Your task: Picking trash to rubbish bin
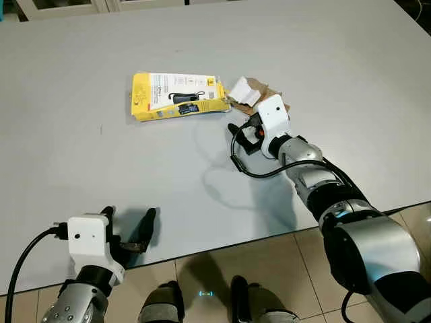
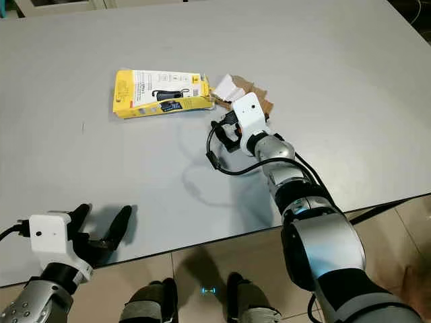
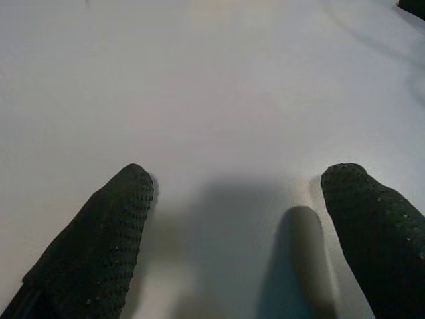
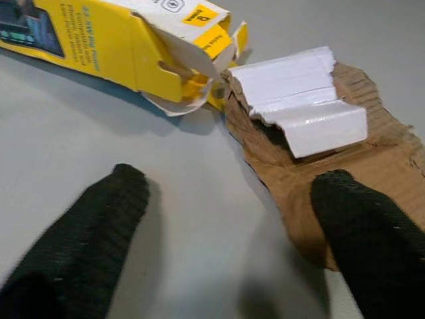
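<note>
Right wrist view: torn cardboard sits just ahead of spread fingers

Item 1, right gripper. Reached out over the grey table, fingers spread wide, holding nothing. One finger hangs over bare table; the other finger hangs over the near edge of the cardboard. Whether either touches down cannot be told.

Item 2, brown cardboard scrap. 1 piece, torn, lying flat just ahead of the right gripper, slightly to the side of its midline. A folded white card piece lies on top of it. From the head camera the scrap shows as a brown edge past the gripper's white housing.

Item 3, yellow box. 1 piece, opened and crushed at one end, lying flat with its long axis across the table, running to the robot's left. Its torn end touches or nearly touches the cardboard scrap.

Item 4, left gripper. At the near table edge, fingers wide apart over bare table, holding nothing, well apart from all trash.

Count: 3 pieces of trash, 2 grippers. No bin can be placed from here.

Judgement: the right arm is far nearer; a small shift toward the scrap would centre it between the fingers before closing.
</note>
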Motion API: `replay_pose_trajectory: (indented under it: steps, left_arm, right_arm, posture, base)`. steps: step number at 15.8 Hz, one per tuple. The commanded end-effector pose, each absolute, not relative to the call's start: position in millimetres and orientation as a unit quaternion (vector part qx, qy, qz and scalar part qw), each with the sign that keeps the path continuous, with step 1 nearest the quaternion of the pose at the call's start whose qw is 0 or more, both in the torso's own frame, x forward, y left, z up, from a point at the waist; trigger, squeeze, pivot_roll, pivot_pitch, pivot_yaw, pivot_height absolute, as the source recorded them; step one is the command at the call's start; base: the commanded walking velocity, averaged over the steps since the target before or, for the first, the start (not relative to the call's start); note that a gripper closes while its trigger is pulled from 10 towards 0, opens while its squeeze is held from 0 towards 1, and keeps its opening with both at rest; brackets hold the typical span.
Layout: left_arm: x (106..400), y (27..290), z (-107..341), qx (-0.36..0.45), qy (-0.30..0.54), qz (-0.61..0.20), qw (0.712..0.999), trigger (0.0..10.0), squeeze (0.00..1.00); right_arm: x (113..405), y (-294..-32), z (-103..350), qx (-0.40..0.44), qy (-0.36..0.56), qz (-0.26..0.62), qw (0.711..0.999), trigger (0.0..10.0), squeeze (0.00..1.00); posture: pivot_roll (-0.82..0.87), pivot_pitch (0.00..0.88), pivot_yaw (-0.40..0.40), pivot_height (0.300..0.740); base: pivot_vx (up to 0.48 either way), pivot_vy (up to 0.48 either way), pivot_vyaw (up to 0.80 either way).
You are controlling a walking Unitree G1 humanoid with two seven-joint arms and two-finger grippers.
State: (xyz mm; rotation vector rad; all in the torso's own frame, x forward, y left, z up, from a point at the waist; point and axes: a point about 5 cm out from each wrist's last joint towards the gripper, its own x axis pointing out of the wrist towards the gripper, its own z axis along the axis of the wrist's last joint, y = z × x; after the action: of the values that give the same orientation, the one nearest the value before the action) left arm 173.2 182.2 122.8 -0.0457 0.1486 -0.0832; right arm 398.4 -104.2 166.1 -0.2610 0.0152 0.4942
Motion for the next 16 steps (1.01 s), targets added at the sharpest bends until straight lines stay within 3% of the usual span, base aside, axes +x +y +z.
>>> replay_pose_trajectory:
  steps: [1,10,12,13,14,15,16]
  left_arm:
    - [170,181,124,-0.021,0.078,-0.049,0.996,10.0,0.00]
    - [174,180,123,-0.024,0.077,-0.050,0.996,10.0,0.00]
    - [176,180,122,-0.024,0.075,-0.051,0.996,10.0,0.00]
    - [178,180,122,-0.024,0.074,-0.052,0.996,10.0,0.00]
    - [179,180,122,-0.024,0.074,-0.052,0.996,10.0,0.00]
    - [180,180,122,-0.025,0.072,-0.053,0.996,10.0,0.00]
    - [181,179,122,-0.026,0.071,-0.053,0.996,10.0,0.00]
  right_arm:
    - [393,-107,147,-0.134,0.045,0.247,0.959,0.0,0.00]
    - [378,-115,136,-0.113,0.029,0.358,0.926,0.2,0.00]
    - [368,-116,131,-0.096,0.026,0.411,0.906,0.0,0.00]
    - [359,-114,127,-0.092,0.028,0.456,0.885,0.6,0.00]
    - [357,-113,126,-0.092,0.029,0.464,0.880,0.6,0.00]
    - [354,-113,127,-0.095,0.021,0.473,0.876,5.9,0.00]
    - [357,-113,133,-0.090,0.008,0.455,0.886,10.0,0.35]
  posture:
    - [0.21,0.267,-0.012,0.740]
    - [0.18,0.260,-0.016,0.740]
    - [0.17,0.254,-0.018,0.740]
    - [0.17,0.251,-0.019,0.740]
    - [0.16,0.248,-0.019,0.740]
    - [0.16,0.245,-0.021,0.740]
    - [0.15,0.243,-0.023,0.740]
  base:
    - [0.000,0.000,0.00]
    - [0.000,0.000,0.00]
    - [0.000,0.000,0.00]
    - [0.000,0.000,0.00]
    - [0.000,0.000,0.00]
    - [0.000,0.000,0.00]
    - [0.000,0.000,0.00]
